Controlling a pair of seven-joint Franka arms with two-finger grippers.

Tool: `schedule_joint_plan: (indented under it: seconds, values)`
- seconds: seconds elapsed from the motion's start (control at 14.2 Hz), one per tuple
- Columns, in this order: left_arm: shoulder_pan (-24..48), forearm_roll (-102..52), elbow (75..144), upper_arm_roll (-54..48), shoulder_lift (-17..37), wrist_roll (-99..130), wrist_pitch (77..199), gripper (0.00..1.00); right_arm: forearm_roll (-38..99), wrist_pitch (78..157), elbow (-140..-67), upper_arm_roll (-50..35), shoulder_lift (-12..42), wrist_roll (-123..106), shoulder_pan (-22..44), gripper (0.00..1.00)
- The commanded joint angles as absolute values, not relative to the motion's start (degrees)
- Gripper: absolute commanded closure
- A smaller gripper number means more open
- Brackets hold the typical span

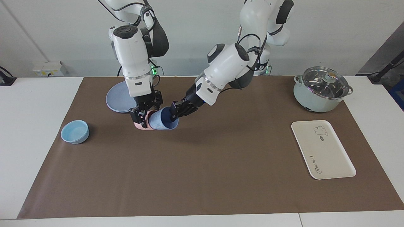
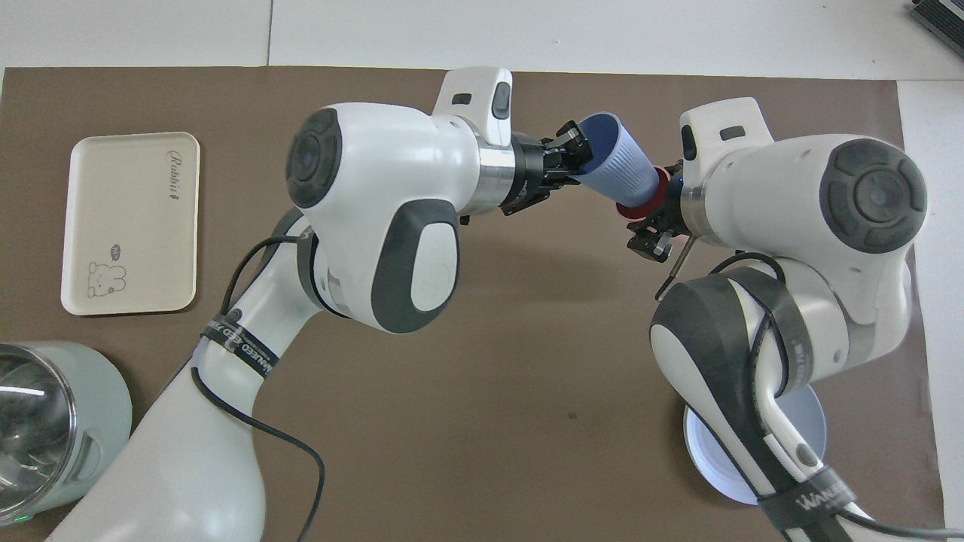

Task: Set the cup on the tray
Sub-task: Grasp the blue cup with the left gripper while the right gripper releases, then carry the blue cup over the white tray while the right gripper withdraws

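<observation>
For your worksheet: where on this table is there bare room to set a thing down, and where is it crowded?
Free: the brown mat between the nested cups and the tray, and the tray's own surface. Crowded: toward the right arm's end, where the left gripper grips the blue cup, the right gripper holds the pink cup, beside the plate and the bowl.

I count two cups: one blue cup [image 1: 163, 119] and one pink cup [image 1: 141, 123]. There is one tray [image 1: 323, 149], one round plate [image 1: 118, 100], one light-blue bowl [image 1: 75, 131] and one lidded pot [image 1: 321, 89]. My pincers number two: the left pincer [image 1: 175, 113] and the right pincer [image 1: 142, 115].
</observation>
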State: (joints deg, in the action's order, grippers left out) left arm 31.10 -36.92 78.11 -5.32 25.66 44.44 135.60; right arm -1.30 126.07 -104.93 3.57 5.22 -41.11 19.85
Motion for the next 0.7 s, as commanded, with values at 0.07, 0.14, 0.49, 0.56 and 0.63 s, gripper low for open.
schedule_joint_plan:
  seconds: [0.07,0.14,0.49,0.56,0.63]
  values:
    - [22.52,-31.75,75.06,-5.01,25.23,44.82,127.2,1.0,-2.29,124.98,-105.21,3.16,4.48,-40.08,19.69,1.0]
    - [19.54,-29.38,75.15,-5.1,24.35,44.91,125.18,1.0,-2.29,125.33,-105.12,3.25,4.48,-40.08,19.34,1.0]
    - [7.67,-14.26,77.15,-5.45,22.33,40.54,122.26,1.0,1.47,131.82,-105.21,3.69,5.36,-40.52,15.92,1.0]
    - [5.04,-13.8,78.21,-5.45,21.72,36.08,122.26,1.0,5.15,133.66,-105.38,3.69,5.36,-40.69,14.95,1.0]
    - [2.75,-13.62,79.79,-5.36,21.1,30.9,122.43,1.0,8.93,135.77,-105.82,3.69,5.54,-41.48,13.64,1.0]
